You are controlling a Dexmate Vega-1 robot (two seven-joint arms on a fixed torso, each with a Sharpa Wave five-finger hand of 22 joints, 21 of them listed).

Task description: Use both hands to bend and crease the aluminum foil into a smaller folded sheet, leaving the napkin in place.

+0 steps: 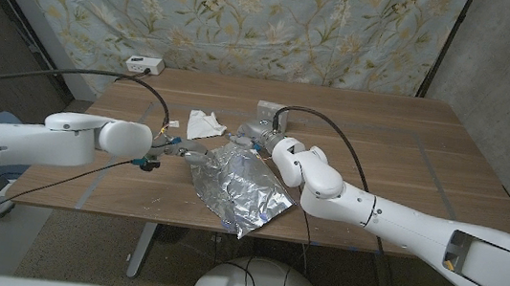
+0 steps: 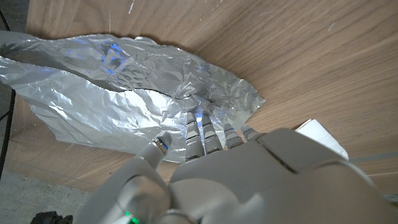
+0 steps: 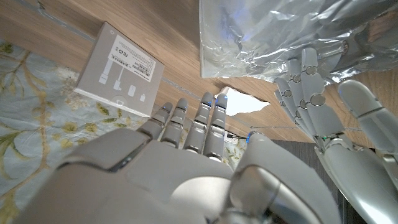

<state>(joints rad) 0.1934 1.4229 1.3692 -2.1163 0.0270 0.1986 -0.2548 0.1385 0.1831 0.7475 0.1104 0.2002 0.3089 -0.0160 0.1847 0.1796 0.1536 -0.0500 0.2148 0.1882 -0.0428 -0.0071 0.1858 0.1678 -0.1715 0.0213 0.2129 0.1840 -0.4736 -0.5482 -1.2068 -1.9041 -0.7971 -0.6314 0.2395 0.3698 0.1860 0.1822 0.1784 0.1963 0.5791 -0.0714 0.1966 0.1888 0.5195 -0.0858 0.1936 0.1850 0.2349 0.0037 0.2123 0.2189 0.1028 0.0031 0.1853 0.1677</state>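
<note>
The wooden table [image 1: 408, 151] spans the head view's middle, its grain brown and smooth. On it, just below center, lies the aluminum foil [image 1: 242, 188], a crinkled, shiny sheet, partly doubled over. The left hand [image 1: 169, 150] meets its left edge from picture left; the wrist view shows fingers [image 2: 200, 134] pressing on the wrinkled sheet, whether they grip it I cannot tell. The right hand [image 1: 257, 145] sits at the foil's upper edge, fingers straight, slightly apart, holding nothing. A crumpled white napkin [image 1: 206, 124] lies just above the foil, left of center.
</note>
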